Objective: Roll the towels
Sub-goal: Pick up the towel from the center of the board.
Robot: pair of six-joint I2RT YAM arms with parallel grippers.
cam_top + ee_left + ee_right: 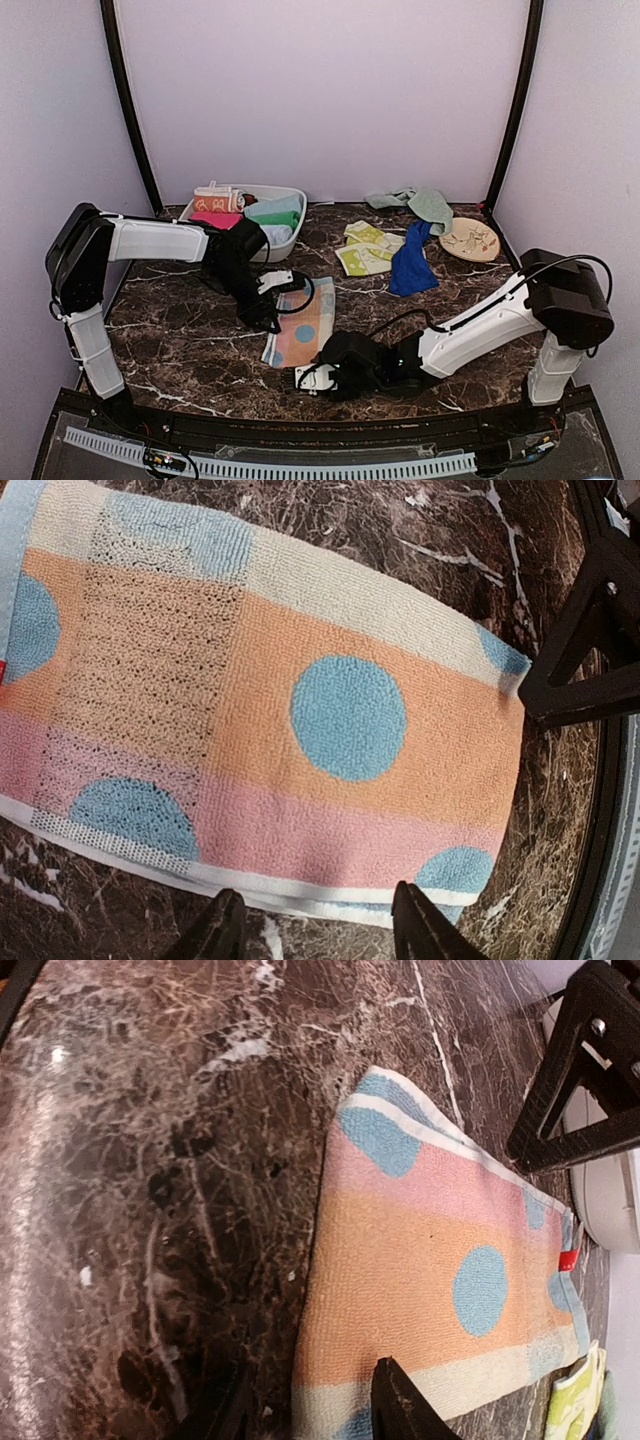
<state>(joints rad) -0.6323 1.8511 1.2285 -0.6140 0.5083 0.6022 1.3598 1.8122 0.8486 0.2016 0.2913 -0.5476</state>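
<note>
A towel (300, 330) striped orange, pink and cream with light-blue spots lies flat on the dark marble table. It fills the left wrist view (300, 710) and shows in the right wrist view (440, 1270). My left gripper (272, 320) is open at the towel's left long edge, its fingertips (225, 925) just short of the white hem. My right gripper (303, 378) is open at the towel's near end. One of its fingers (400, 1400) is over the cloth, the other over bare marble. Neither holds anything.
A white oval tub (290, 192) at back left holds rolled towels, one peach-orange (220, 200). Yellow-green (365, 250), dark blue (410, 262) and mint (415, 203) towels lie loose at back right, beside a round beige disc (470, 240).
</note>
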